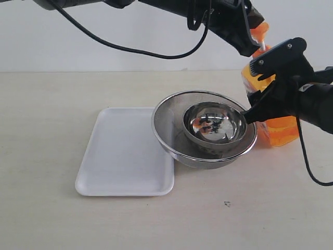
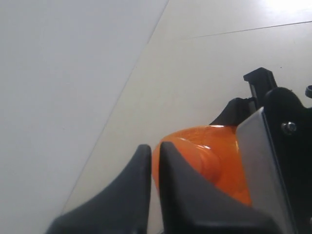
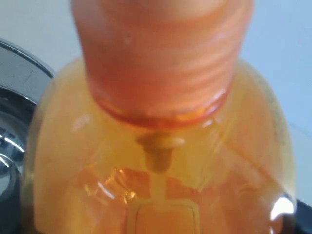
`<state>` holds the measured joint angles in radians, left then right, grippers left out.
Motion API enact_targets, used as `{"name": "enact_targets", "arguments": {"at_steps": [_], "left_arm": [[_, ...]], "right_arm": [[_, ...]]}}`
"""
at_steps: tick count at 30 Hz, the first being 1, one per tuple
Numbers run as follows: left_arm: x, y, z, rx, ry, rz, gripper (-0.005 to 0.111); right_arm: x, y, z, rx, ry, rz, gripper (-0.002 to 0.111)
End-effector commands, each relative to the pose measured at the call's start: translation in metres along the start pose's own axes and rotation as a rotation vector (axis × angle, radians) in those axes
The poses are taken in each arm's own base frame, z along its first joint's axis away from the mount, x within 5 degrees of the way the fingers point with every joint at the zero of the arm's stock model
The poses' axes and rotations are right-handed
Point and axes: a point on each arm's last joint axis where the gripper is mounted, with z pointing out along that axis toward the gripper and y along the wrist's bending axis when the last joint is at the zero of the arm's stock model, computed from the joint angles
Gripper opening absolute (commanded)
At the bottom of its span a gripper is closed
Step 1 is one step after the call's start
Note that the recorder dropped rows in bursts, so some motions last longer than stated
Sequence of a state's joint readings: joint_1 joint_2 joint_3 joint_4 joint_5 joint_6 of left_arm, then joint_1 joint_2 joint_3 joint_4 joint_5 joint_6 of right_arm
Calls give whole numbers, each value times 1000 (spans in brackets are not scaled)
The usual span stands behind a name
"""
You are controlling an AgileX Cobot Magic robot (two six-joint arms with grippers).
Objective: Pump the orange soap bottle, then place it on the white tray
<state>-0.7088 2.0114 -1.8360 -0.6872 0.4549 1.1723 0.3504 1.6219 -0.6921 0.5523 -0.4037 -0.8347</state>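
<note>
The orange soap bottle (image 1: pixel 282 130) stands on the table at the far right, just behind the steel bowls. My right gripper (image 1: pixel 253 89) holds its body, one finger on each side. In the right wrist view the orange soap bottle (image 3: pixel 161 165) fills the picture and my own fingers are hidden. My left arm reaches across from the upper left. My left gripper (image 1: pixel 250 37) is shut, with its tips on the orange pump head (image 1: pixel 259 29). In the left wrist view my left gripper (image 2: pixel 152 148) shows closed fingers lying against the pump head (image 2: pixel 204 156). The white tray (image 1: pixel 125 156) lies flat left of the bowls.
Two nested steel bowls (image 1: pixel 169 133) sit between the tray and the bottle, and the big bowl's rim overlaps the tray's right edge. The bowl rim (image 3: pixel 19 73) also shows beside the bottle. A black cable (image 1: pixel 307 161) hangs from my right arm.
</note>
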Motion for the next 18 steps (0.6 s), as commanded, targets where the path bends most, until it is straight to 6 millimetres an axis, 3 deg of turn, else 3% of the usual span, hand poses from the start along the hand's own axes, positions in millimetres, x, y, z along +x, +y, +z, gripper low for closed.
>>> {"name": "enact_targets", "arguments": {"at_steps": [1, 18], "left_arm": [[0, 0, 0, 9, -2, -19, 5], [15, -9, 12, 87, 53, -44, 5]], "right_arm": [[10, 7, 3, -61, 77, 27, 0], [10, 7, 3, -64, 80, 27, 0]]}}
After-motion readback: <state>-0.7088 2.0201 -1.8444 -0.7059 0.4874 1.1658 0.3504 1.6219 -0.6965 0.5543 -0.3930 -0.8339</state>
